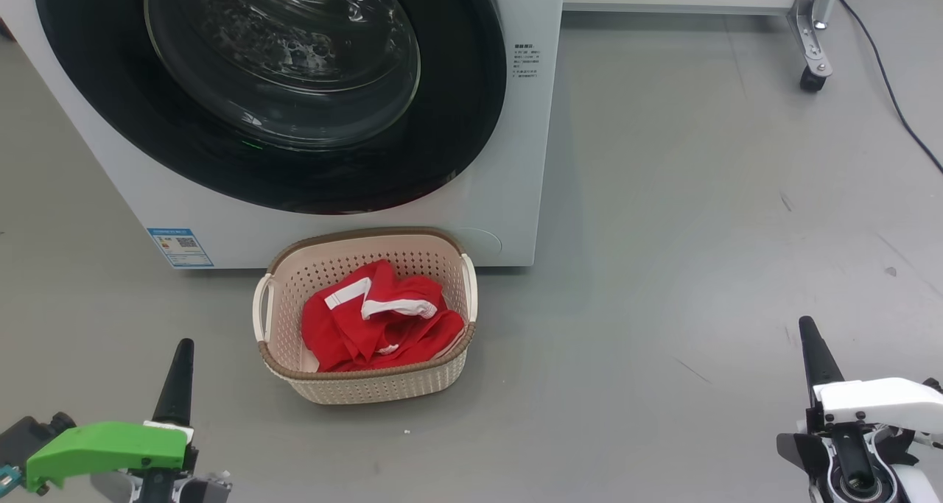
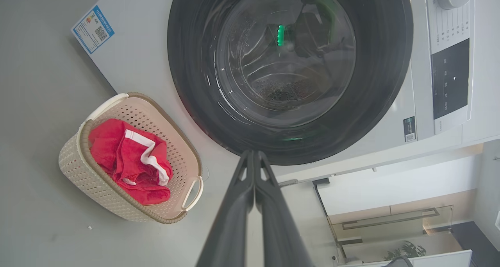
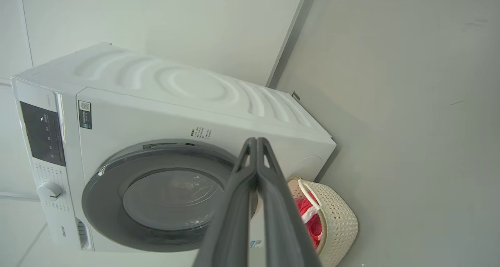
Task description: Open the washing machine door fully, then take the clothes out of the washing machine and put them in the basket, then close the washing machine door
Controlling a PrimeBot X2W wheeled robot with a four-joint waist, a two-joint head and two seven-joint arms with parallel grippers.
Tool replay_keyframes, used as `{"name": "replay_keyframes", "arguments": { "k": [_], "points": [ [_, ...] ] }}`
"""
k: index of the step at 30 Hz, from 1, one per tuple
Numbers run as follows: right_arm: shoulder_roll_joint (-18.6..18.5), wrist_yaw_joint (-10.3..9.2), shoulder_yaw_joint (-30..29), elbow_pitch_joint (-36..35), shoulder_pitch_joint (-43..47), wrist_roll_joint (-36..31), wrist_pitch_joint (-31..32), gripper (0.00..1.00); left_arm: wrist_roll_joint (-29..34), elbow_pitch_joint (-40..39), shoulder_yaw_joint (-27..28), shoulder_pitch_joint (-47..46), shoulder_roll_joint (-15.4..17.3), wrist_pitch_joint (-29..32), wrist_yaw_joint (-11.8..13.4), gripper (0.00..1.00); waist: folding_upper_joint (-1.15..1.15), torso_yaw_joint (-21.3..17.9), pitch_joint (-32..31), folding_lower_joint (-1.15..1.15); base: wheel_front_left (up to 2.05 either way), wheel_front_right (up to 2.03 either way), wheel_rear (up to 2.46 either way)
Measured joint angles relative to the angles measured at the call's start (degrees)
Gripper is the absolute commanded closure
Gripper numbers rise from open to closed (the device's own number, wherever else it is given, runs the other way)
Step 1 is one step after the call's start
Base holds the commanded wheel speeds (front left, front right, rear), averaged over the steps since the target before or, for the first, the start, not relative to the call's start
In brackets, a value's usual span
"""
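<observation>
Apparently finished: door [image 1: 280, 68] shut, clothes [image 1: 379, 322] in the basket [image 1: 368, 389] at six o'clock beneath it. Left gripper [image 1: 183, 350] and right gripper [image 1: 809, 333] pinched closed, empty. An unlatched door (can't confirm) could swing onto the basket.

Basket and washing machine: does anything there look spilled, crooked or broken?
Nothing stands out. The red clothes lie inside the upright basket, and the washing machine door looks shut. A tiny white speck lies on the floor nearby.

clothes [image 1: 383, 319] in basket [image 1: 368, 389] before washing machine [image 1: 516, 157].
</observation>
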Motion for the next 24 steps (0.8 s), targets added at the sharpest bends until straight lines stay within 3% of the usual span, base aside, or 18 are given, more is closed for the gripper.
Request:
{"name": "replay_keyframes", "arguments": {
  "k": [18, 24],
  "points": [
    [-0.96, 1.89, -1.3, 2.15, -1.18, 14.72, 2.56, 1.0, -10.78, 0.93, 3.11, -0.03, -1.21, 3.16, 0.0, 1.0, 0.0, -0.7, -1.54, 0.0, 0.0, 0.0, 0.0],
    [-1.09, 1.9, -1.41, 2.58, -1.32, 15.17, 2.97, 1.0, -10.95, 1.11, 3.16, -0.04, -1.33, 3.16, 0.0, 1.0, 0.0, -0.72, -1.56, 0.0, 0.0, 0.0, 0.0]
  ]
}}
